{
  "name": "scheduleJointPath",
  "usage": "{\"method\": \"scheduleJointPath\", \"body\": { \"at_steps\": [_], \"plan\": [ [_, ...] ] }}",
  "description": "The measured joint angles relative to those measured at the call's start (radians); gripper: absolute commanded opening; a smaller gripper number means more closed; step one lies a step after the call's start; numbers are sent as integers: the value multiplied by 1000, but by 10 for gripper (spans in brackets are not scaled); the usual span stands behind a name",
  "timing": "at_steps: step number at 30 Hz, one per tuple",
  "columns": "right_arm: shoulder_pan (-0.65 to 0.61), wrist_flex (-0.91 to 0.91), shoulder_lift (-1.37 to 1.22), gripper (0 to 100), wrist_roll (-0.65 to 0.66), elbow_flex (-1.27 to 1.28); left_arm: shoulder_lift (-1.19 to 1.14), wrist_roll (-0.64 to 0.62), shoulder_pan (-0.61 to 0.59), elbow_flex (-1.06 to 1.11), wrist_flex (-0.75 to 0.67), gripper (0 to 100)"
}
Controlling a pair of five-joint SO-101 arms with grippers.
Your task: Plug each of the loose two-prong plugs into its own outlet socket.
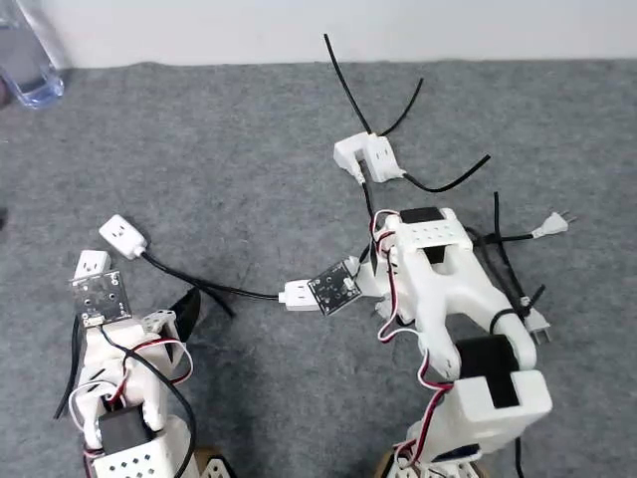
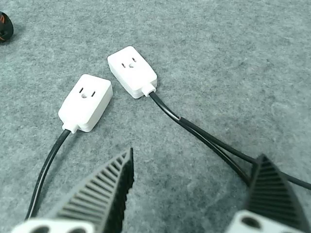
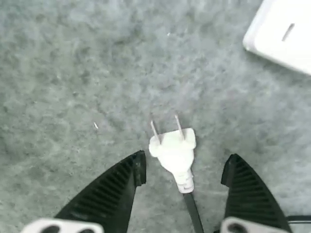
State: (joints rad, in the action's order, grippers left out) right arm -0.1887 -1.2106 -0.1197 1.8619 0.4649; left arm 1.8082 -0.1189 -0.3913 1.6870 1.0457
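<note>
The left gripper (image 2: 194, 194) hangs wide open, holding nothing, with one socket (image 2: 85, 102) and a second socket (image 2: 132, 72) just ahead of it. The right gripper (image 3: 186, 167) is also spread, with the plug (image 3: 173, 145) lying loose between its fingers. It looks light, hard and slick. I'd pinch the body behind the prongs, since the cord (image 3: 193, 211) may tug.

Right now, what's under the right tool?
A white two-prong plug lies flat on the grey carpet, untouched, between the fingers of the open right tool, prongs pointing away. Its black cord runs back beneath the tool, so where it leads is hidden.
</note>
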Motion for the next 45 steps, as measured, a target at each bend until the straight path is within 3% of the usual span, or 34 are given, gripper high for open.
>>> {"method": "scheduleJointPath", "body": {
  "at_steps": [11,20,45],
  "plan": [
    [2,5,-41,247,2,-3,0,2,0,0,0,361],
    [-5,28,-66,4,14,-25,0,2,0,0,0,361],
    [-26,-20,-83,38,14,-25,0,2,0,0,0,361]
  ]
}}
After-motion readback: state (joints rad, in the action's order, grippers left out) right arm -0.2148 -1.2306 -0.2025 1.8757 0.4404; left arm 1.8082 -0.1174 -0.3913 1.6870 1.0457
